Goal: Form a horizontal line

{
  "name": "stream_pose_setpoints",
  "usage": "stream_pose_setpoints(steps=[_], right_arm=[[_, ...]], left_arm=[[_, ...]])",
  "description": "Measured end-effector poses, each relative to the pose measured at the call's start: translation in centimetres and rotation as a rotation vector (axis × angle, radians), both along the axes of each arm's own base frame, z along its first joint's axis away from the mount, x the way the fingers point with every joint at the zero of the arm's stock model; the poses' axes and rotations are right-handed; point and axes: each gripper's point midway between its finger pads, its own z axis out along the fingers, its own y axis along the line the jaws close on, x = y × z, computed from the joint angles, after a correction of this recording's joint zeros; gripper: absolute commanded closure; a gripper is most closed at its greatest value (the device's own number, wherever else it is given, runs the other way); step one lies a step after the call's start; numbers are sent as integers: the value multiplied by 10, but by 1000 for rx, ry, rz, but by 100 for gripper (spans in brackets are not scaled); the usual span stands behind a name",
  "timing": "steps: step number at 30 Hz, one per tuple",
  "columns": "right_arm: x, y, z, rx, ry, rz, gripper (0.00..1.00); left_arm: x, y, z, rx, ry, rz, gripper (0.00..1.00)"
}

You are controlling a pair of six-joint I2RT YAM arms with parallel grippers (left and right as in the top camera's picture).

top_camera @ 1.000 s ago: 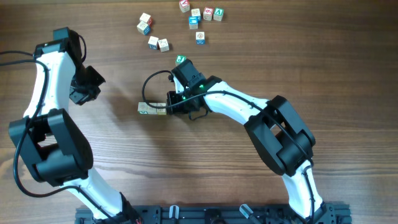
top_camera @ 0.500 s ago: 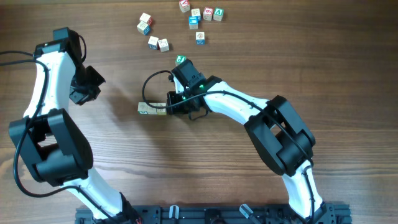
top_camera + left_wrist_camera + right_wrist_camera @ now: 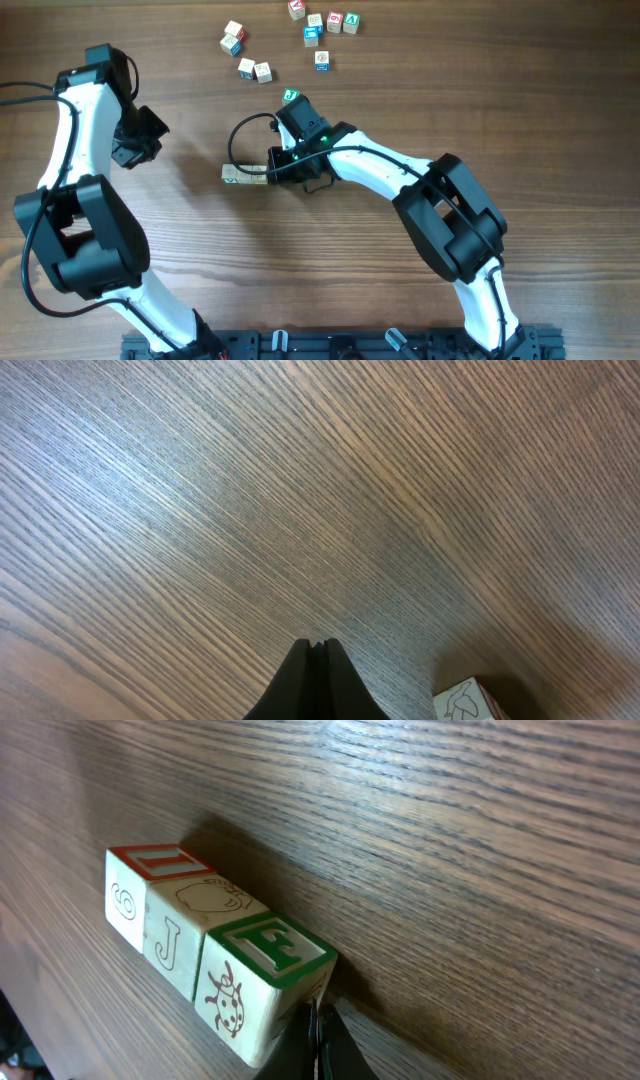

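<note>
Plainly the row of three cubes (image 3: pixel 243 175) lies left of centre in the overhead view, running left to right on the wooden surface (image 3: pixel 350 280) with its pieces touching edge to edge. The right wrist view shows them in order: a red-topped cube (image 3: pixel 160 860), a J cube (image 3: pixel 190 920) and a green F cube (image 3: pixel 270 955). The right claw (image 3: pixel 315 1035) is clenched on nothing, its tips pressed together right at the lower corner of the F cube, touching it or nearly so. That closeness is the main hazard, since a sideways or forward nudge from the closed tips would likely twist the end cube or shove the whole row askew, with nothing bracing the far end. Drawing away at a slant could drag the F cube along and open a gap beside the J cube. A black cable (image 3: pixel 233 140) loops from the right wrist just above the row in the overhead view, and if the arm swings, that loop might sweep the left-hand cubes. The left claw (image 3: pixel 315 665) is also clenched and empty, well to the left of the row. A cube corner (image 3: pixel 465 700) peeps in at the lower right of its view, though which cube it is cannot be told. That arm seems a lesser risk unless it travels right. The loose cubes (image 3: pixel 262 72) near the top of the overhead frame lie well apart and look safe.
</note>
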Motion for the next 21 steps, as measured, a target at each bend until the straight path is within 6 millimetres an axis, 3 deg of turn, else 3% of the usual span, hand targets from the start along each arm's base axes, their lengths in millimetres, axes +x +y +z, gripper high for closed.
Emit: stream_pose_setpoints(steps=[21], right_arm=[[0, -2, -2, -14, -7, 7, 95]], left_arm=[[0, 0, 0, 0, 0, 0, 96]])
